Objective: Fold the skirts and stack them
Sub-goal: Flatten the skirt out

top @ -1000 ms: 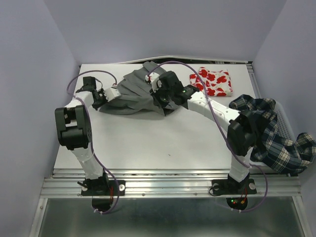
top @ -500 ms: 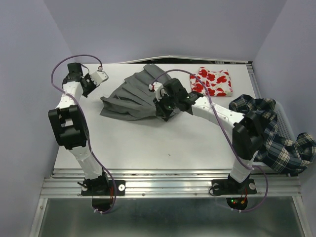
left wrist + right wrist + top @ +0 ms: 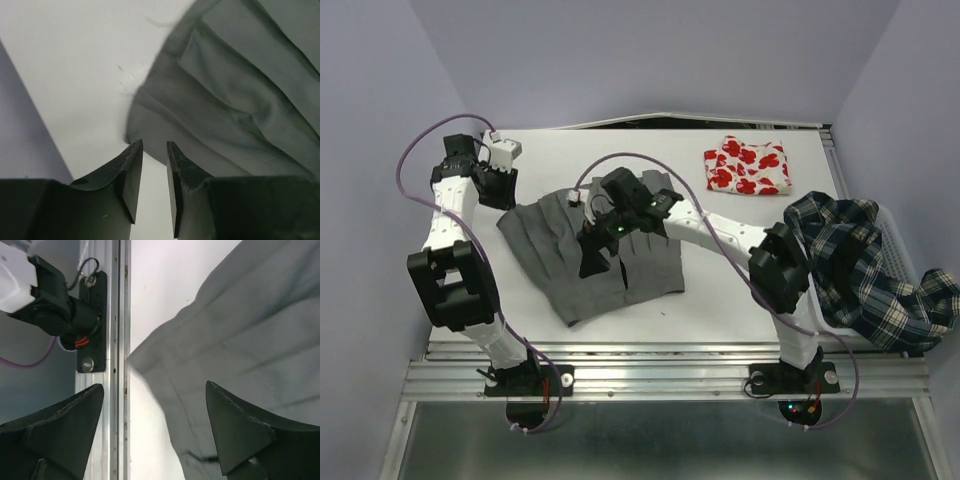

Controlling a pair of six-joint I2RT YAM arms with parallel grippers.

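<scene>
The grey skirt [image 3: 605, 258] lies spread flat on the white table, its pleats running front to back. My left gripper [image 3: 505, 192] is at the skirt's back left corner [image 3: 220, 100]. Its jaws [image 3: 155, 143] are a little open, with only bare table between them. My right gripper [image 3: 592, 262] hovers over the middle of the grey skirt, jaws [image 3: 155, 386] wide open and holding nothing. The red-print skirt [image 3: 748, 166] lies folded at the back right. The plaid skirt [image 3: 860, 275] hangs crumpled over the basket at the right.
A white mesh basket [image 3: 898, 245] stands off the table's right edge under the plaid skirt. The metal rail [image 3: 115, 340] along the table's front edge and an arm's base mount [image 3: 92, 320] show in the right wrist view. Lilac walls close in the back and both sides.
The grey skirt has been dragged from the back toward the front and now lies spread flat. My right gripper has opened and let go of it. My left gripper has opened at the skirt's back left corner.
</scene>
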